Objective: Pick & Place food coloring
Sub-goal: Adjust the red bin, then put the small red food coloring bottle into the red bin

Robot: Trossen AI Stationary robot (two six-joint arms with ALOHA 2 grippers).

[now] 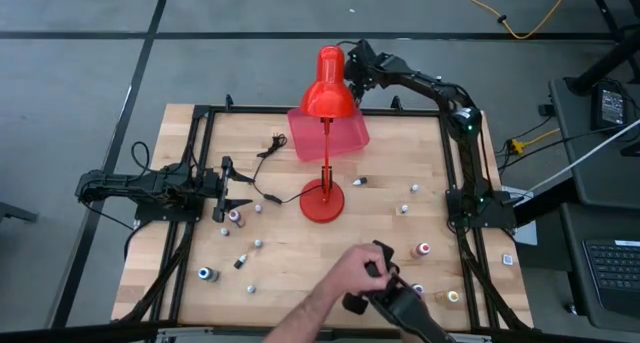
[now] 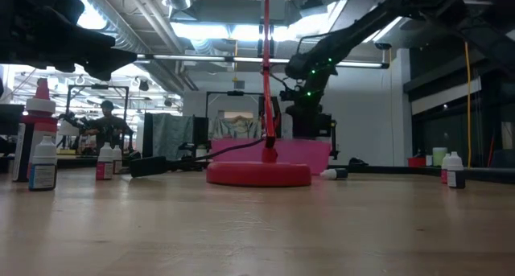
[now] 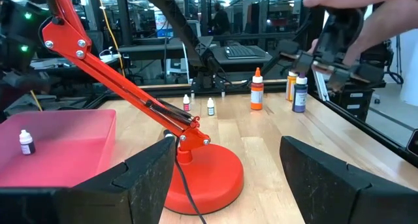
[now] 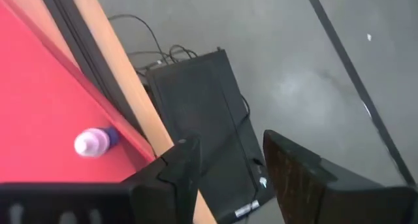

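High view: wooden table (image 1: 300,253) with a red desk lamp (image 1: 326,148) standing mid-table, its shade over a pink tray (image 1: 345,133) at the far edge. Food coloring bottles (image 1: 423,250) scattered across the table, some near the left side, some on the right, a few toward the near edge. Left gripper (image 1: 240,189) raised at the left side, fingers spread, holding nothing, with a bottle just beside it. Right gripper (image 1: 352,63) raised beyond the far edge, next to the lamp head. A person's hand (image 1: 345,278) reaching in from the near edge, gripping a dark device.

Low view: lamp base and pink tray centred, bottles standing at far left and far right, one lying on its side right of the base.

Left wrist view: two dark fingers (image 3: 140,181) wide apart, empty, framing the lamp base. One small bottle inside the pink tray, others standing beyond the lamp; the person's hand at the far side.

Right wrist view: fingers (image 4: 297,175) parted, nothing between them, over the table's edge and floor; a purple-bodied bottle (image 4: 95,141) standing in the pink tray.
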